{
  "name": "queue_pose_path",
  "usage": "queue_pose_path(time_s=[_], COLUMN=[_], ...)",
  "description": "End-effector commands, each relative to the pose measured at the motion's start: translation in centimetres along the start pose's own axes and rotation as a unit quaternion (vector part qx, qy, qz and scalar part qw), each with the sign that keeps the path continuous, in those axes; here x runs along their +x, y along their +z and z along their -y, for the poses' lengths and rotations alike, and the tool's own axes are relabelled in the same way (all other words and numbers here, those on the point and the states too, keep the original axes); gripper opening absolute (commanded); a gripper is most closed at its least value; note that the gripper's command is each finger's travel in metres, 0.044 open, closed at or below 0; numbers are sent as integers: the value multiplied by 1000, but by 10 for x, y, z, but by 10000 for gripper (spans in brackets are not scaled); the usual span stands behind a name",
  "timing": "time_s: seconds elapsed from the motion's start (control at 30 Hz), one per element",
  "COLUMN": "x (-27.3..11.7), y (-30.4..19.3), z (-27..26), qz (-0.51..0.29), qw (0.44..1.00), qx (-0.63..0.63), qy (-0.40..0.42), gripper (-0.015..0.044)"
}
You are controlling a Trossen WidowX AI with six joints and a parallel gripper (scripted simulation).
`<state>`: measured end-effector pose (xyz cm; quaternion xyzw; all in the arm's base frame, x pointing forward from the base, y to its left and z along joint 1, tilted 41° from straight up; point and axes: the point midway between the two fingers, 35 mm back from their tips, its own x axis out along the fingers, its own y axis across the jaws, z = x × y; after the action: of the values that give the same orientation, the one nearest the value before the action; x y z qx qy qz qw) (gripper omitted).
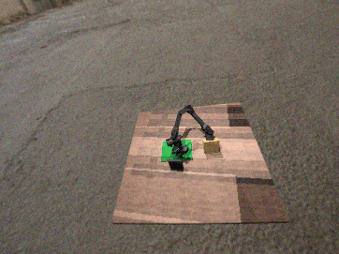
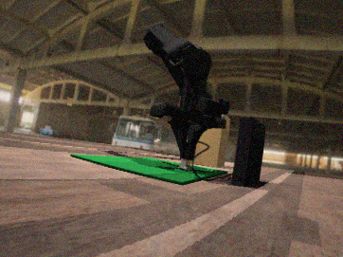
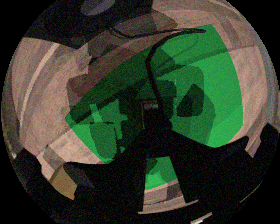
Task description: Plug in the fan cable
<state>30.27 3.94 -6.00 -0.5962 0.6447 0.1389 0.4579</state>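
The green board (image 1: 166,156) (image 2: 118,164) (image 3: 228,100) lies flat. My gripper (image 2: 187,158) (image 3: 154,133) is low over it, pointing down, shut on the fan plug, a small dark piece mostly hidden by the fingers. The pale four-pin header (image 2: 183,164) stands right under the fingertips; in the wrist view part of its outline shows just past the plug. Plug and header overlap in view; how deep the plug sits cannot be told. The thin black cable (image 3: 149,65) loops from the fingertips over the board towards its edge.
A tall black block (image 1: 176,165) (image 2: 248,152) stands close beside the board. A yellow block (image 1: 212,145) (image 2: 216,143) (image 3: 63,182) stands by the arm's base. Dark shadows lie across the board and the wooden table top (image 1: 183,198).
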Motion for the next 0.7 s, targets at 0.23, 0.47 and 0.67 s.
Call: queue_pose_path(time_s=[0.23, 0.47, 0.67], x=[3, 7, 11], y=[0, 0, 0], z=[1, 1, 1], qz=[-1, -1, -1], qw=[1000, 1000, 1000], qx=[-2, -2, -2], qy=[-2, -2, -2], gripper=[0, 0, 0])
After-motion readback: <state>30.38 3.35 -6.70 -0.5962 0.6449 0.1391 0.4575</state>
